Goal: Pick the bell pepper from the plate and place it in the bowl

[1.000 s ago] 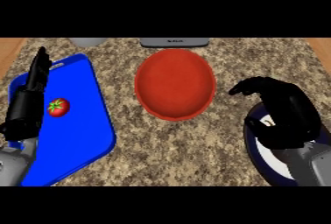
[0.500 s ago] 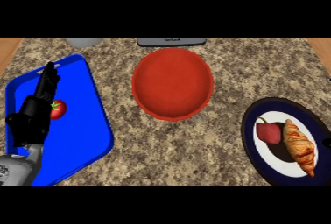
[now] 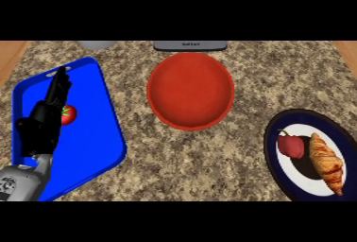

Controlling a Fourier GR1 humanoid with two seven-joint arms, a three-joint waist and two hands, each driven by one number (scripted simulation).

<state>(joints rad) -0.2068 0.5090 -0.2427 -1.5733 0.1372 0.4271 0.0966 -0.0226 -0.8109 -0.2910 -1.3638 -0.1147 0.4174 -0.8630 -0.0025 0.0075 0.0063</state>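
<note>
On the right side of the speckled surface (image 3: 209, 156), a dark-rimmed plate (image 3: 280, 176) with a white ring around a dark brown centre is seen, and the red bell pepper (image 3: 293, 146) lies on its left half with its green stem pointing up and left. A golden croissant (image 3: 327, 162) is laid just beside the pepper on the same plate, touching it or nearly so. No hand is found anywhere near the pepper: the right hand is not shown in the head view at all.

Toward the middle of the surface, well apart from the plate, a red bowl (image 3: 190, 90) is placed with nothing visible inside it. Above the bowl, at the far edge, a dark flat object (image 3: 190, 45) is partly seen, and a pale grey rounded object (image 3: 96, 45) is cut off at the top left.

At the far left a blue tray (image 3: 90, 142) is set, tilted slightly, and a small tomato (image 3: 67, 115) rests on it. The left hand (image 3: 50, 116) is held over this tray with its fingers stretched straight up toward the tray's far end, nothing being grasped; its edge overlaps the tomato's left side, though contact cannot be judged. The pepper thus lies across the whole width of the surface from this hand, with the bowl between them
</note>
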